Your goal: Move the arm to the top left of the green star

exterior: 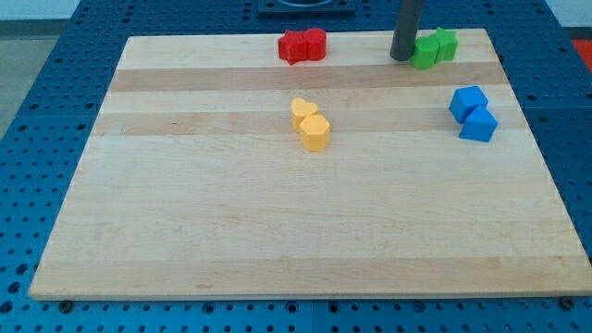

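Observation:
The green star lies near the view's top right edge of the wooden board, touching a second green block on its left. My tip stands on the board just left of the second green block, almost touching it, about level with it. The dark rod rises straight up out of the view's top.
Two red blocks lie together at the view's top centre. Two yellow blocks lie together near the board's middle. Two blue blocks lie together at the view's right. A blue pegboard surface surrounds the board.

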Robot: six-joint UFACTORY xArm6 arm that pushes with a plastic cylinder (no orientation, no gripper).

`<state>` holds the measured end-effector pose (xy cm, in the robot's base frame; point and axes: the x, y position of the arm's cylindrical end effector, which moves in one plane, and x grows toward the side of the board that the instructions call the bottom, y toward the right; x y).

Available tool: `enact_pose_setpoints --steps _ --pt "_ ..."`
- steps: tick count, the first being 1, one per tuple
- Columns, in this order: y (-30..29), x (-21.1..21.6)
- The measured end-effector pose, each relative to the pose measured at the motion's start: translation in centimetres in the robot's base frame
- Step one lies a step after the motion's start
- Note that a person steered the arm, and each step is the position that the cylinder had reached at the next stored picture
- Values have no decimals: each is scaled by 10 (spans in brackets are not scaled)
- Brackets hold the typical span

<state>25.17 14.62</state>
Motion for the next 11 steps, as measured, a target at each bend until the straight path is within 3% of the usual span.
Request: enact_pose_setpoints --steps 4,7,8,11 --pt "8 -30" --pt "9 -28" --pt "10 -50" --pt "62 -59"
